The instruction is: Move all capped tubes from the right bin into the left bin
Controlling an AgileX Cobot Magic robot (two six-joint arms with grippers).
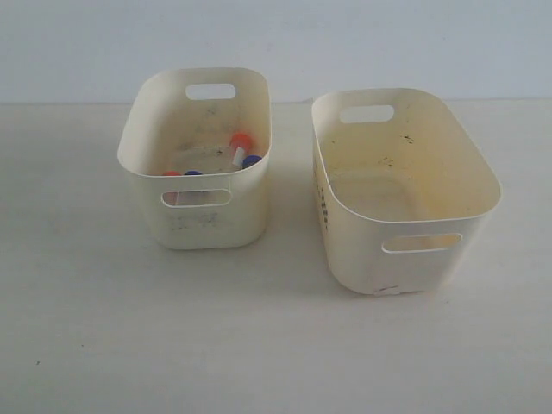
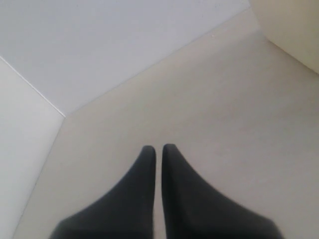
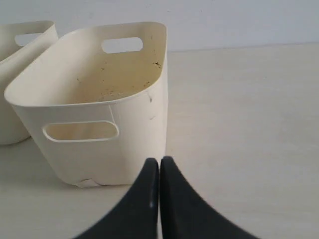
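Note:
The left bin [image 1: 216, 226], a cream tub with dark scuffs, holds the capped tubes: an orange cap [image 1: 240, 141] and a blue cap [image 1: 251, 160] at its right side, and an orange cap [image 1: 172, 175] and a blue cap [image 1: 193, 173] by the front slot. The right bin [image 1: 405, 259] has a dotted side patch and a white chip, and its inside shows no tubes. Neither gripper appears in the exterior view. My left gripper [image 2: 159, 147] is shut over bare table. My right gripper [image 3: 159, 160] is shut, holding nothing, well back from the right bin [image 3: 134, 144].
The two bins stand side by side on a pale table, with a white wall behind. In the left wrist view a cream bin wall [image 2: 294, 30] shows at one corner. The left bin [image 3: 10, 127] edges into the right wrist view.

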